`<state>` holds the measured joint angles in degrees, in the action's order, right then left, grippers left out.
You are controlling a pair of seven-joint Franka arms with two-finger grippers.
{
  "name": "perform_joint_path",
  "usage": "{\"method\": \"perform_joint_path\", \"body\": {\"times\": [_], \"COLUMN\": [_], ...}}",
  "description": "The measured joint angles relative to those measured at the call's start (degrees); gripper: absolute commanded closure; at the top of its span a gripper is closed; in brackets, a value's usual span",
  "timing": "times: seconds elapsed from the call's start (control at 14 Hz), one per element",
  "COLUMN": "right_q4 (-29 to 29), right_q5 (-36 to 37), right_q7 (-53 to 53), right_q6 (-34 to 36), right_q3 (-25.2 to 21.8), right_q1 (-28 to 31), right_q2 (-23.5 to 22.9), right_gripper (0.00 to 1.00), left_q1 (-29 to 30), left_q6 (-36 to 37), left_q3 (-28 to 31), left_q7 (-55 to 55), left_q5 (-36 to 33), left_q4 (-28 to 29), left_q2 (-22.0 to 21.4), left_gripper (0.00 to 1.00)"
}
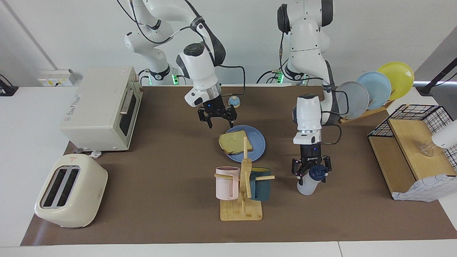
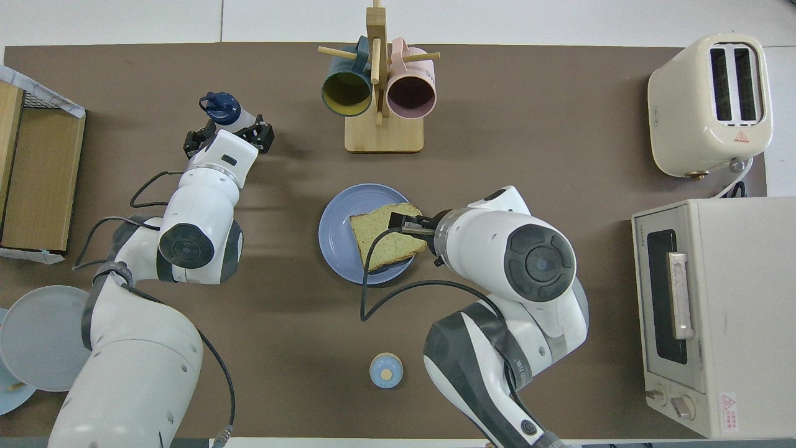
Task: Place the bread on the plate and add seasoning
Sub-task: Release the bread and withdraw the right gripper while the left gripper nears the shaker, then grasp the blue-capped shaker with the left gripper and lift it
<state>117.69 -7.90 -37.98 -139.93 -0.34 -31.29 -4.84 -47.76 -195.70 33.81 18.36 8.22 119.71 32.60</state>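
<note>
Bread (image 1: 235,141) lies flat on the blue plate (image 1: 257,140), its crust corner at about eight o'clock of the plate overhanging the rim a little in the facing view. So I judge the first half of my job done: the slice is down and nothing grips it.

My right gripper (image 1: 217,117) hangs in the air over the plate's edge on the robots' side, at roughly eleven o'clock of the plate in the facing view, jaws spread wide and empty, clear of the slice.

The seasoning bottle (image 1: 310,180) stands on the worktop toward the left arm's end, at about four o'clock of the plate in that same view, beside the mug rack (image 1: 242,185). Its navy cap (image 2: 221,107) is on, and none of its contents shows on the bread as far as I can see. My left gripper (image 1: 311,170) is down around the bottle's upper part, jaws wide to either side of the neck; whether a finger already touches the plastic I cannot tell, though it looks just short of contact.

What is left, as I read it: close on the bottle, lift it, carry it over the plate, tip it and season the bread.
</note>
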Motion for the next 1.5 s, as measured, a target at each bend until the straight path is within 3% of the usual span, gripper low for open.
{"method": "perform_joint_path", "body": {"times": [0.5,0.64,0.78,0.93,1.07,1.21,1.28,1.35,1.5], "right_q4": [-8.27,-10.76,-15.94,-21.48,-25.93,-28.66,-29.34,-29.08,-26.89], "right_q5": [0.01,0.02,0.02,0.53,3.99,5.95,6.4,6.8,7.59], "right_q7": [14.39,15.05,15.05,16.03,17.22,19.12,20.11,20.7,21.2], "right_q6": [13.79,17.42,25.57,35.91,45.15,50.65,52.54,53.62,54.88], "right_q3": [-0.32,-0.27,-0.08,-0.41,-1.13,-1.72,-1.93,-1.99,-2.02], "right_q1": [9.3,9.74,9.68,9.75,9.83,10.02,10.23,10.51,10.64], "right_q2": [0.29,0.59,0.76,1.13,1.94,2.98,3.33,3.69,4.4], "right_gripper": [0.0,0.0,0.0,0.0,0.0,0.0,0.0,0.0,0.0], "left_q1": [-0.01,-0.02,-0.01,-0.01,-0.01,-0.02,-0.02,-0.02,-0.02], "left_q6": [-1.43,-1.93,-2.46,-2.51,-2.52,-2.53,-2.59,-2.63,-2.63], "left_q3": [0.02,0.02,0.02,0.02,0.02,0.02,0.02,0.02,0.02], "left_q7": [0.03,0.1,0.14,0.21,0.26,0.26,0.25,0.25,0.23], "left_q5": [1.92,1.96,1.98,2.0,2.0,2.0,2.0,2.0,2.0], "left_q4": [-2.08,-1.98,-1.59,-1.4,-1.27,-1.15,-1.14,-1.14,-1.14], "left_q2": [2.19,2.6,2.79,2.83,2.83,2.83,2.83,2.83,2.83], "left_gripper": [0.0,0.0,0.0,0.14,0.47,0.81,0.94,1.0,1.0]}}
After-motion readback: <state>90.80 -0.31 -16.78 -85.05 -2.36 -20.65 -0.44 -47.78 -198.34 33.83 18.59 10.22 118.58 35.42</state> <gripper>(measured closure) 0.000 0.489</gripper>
